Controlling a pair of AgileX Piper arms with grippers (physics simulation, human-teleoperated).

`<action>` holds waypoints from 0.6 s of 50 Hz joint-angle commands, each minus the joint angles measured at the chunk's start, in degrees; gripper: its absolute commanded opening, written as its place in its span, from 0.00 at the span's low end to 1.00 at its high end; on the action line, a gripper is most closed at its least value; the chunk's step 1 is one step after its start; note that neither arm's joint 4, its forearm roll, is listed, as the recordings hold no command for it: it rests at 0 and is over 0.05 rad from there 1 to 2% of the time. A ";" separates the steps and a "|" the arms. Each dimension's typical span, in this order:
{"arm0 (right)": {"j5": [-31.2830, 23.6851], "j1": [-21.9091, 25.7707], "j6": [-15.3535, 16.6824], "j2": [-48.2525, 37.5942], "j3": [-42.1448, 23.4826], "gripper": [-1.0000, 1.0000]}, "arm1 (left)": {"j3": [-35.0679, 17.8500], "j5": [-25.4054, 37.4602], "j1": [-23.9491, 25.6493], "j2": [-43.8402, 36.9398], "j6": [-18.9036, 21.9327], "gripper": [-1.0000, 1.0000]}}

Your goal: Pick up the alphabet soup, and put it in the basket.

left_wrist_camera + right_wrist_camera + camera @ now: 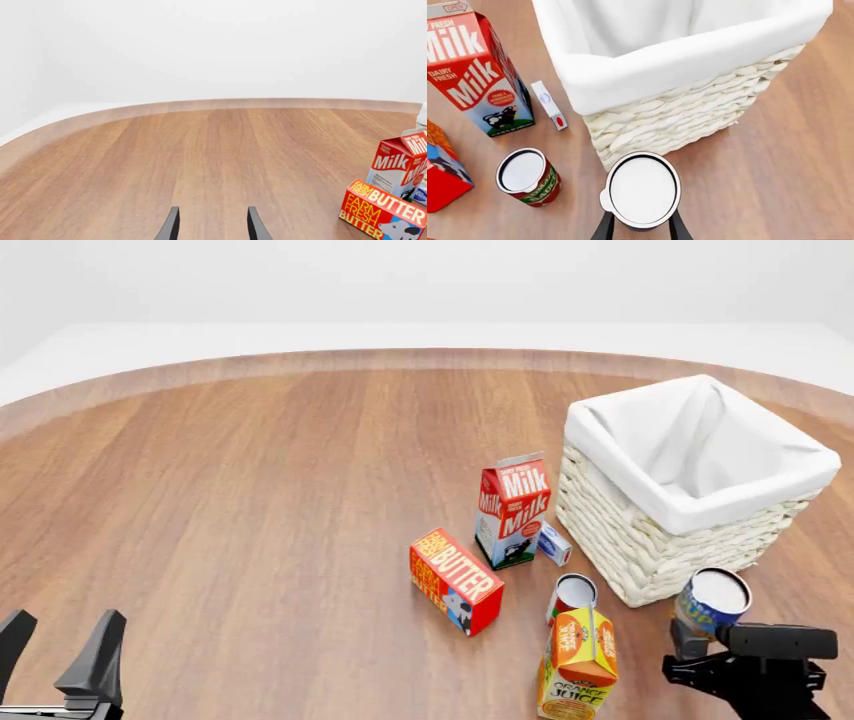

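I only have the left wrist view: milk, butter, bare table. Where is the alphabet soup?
Observer: The alphabet soup is at the near corner of the basket, right of the orange juice carton in the front view.
Operator: Does the right arm have it?
Observer: The right gripper has its jaws against the can's sides.
Operator: Is the smaller can in the way?
Observer: No, the red-and-white can stands apart from it, toward the milk.
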State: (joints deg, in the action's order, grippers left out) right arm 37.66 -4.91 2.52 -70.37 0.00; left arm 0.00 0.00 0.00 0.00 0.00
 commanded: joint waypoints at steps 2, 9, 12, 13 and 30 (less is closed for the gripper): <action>-7.92 0.33 -0.15 9.46 -0.01 0.00 | 0.00 0.00 0.00 0.00 0.00 1.00; -16.30 0.37 0.45 19.38 -0.01 0.00 | 0.00 0.00 0.00 0.00 0.00 1.00; -18.52 0.49 0.85 21.99 -0.23 0.00 | 0.00 0.00 0.00 0.00 0.00 1.00; -19.04 0.47 0.99 22.52 -0.30 0.00 | 0.00 0.00 0.00 0.00 0.00 1.00; -30.84 1.91 2.94 30.82 -5.19 0.00 | 0.00 0.00 0.00 0.00 0.00 1.00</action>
State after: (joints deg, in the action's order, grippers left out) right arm 13.09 -3.63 5.49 -44.77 -2.46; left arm 0.00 0.00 0.00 0.00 0.00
